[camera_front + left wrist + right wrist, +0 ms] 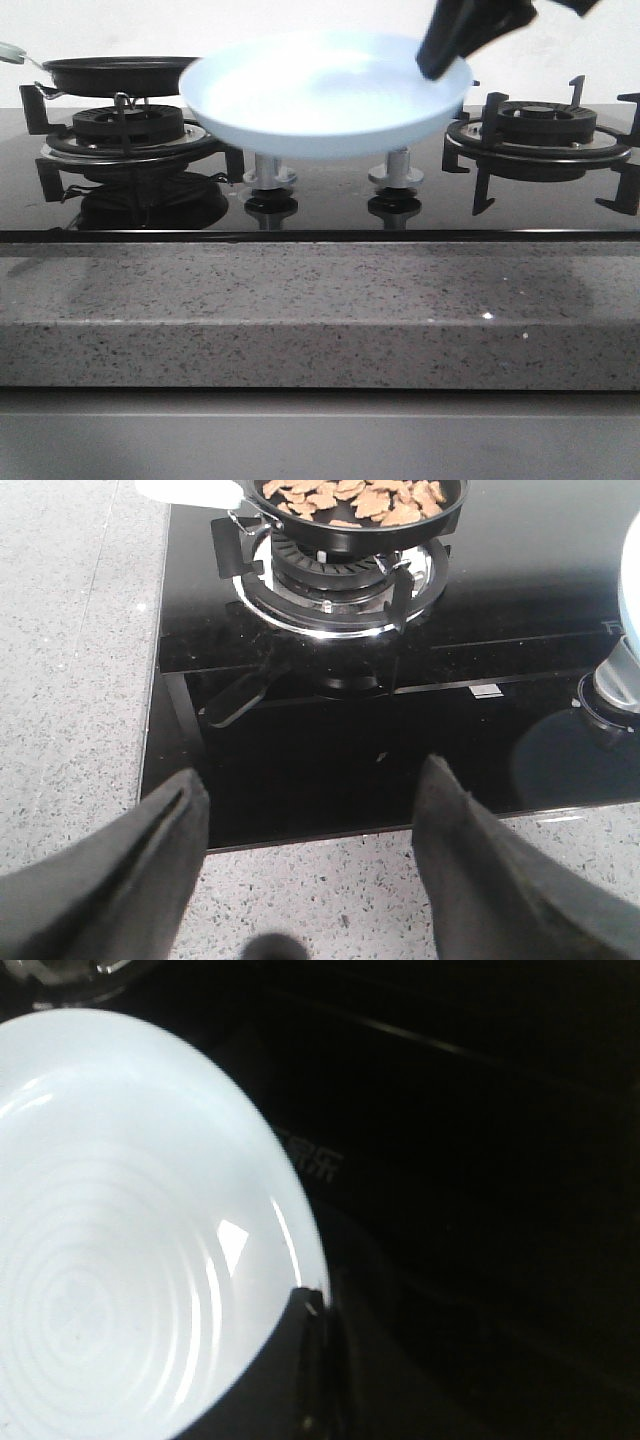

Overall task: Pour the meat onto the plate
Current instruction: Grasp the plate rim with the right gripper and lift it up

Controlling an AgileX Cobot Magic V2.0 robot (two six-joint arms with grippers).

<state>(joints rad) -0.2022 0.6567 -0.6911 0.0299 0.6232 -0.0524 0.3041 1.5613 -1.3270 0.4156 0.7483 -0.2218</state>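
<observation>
the right tool (445,50) is pinching the empty plate (320,95) aloft at its 2 o'clock rim (left tool (310,810) spread, idle), meat (355,498) sitting unpoured in the pan (340,530).

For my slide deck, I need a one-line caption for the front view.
Right hand holds the empty pale-blue plate by its rim above the stove, beside the frying pan.

I see only one bit of marking: a small pale printed mark (318,1156) on the black glass cooktop (480,1160) in the right wrist view, just beside the plate (120,1260) rim. It looks like a few characters, but they are too blurred for me to read. Nothing else carries legible text.
</observation>
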